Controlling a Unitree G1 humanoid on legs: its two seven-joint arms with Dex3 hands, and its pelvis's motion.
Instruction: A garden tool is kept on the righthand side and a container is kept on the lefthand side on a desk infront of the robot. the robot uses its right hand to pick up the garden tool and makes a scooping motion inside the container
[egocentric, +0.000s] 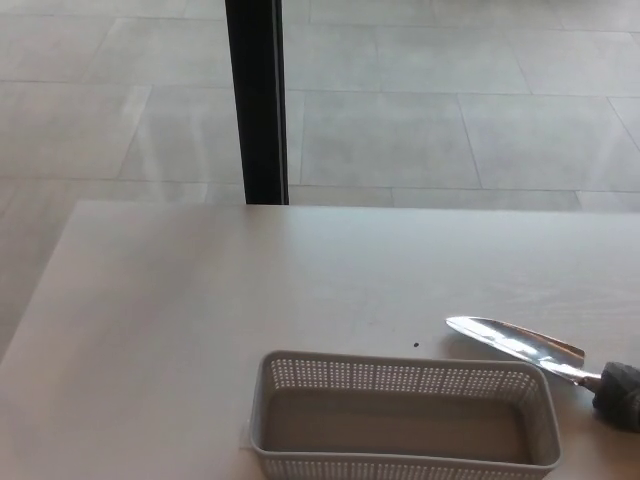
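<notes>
A garden tool (515, 342) with a shiny metal blade hangs just above the desk at the lower right. Its tip points left, just beyond the far right corner of the container, and it casts a faint shadow on the desk. The handle end disappears into a dark shape at the right edge, a small part of my right hand (620, 395), which is shut on the handle. The container (400, 378), a grey perforated plastic basket with nothing in it, stands at the bottom centre of the head view. My left hand does not show.
The pale desk (200, 300) reaches to a far edge about halfway up the picture. Behind it a black post (256, 100) rises from a grey tiled floor. A small dark speck (416, 347) lies on the desk just behind the basket.
</notes>
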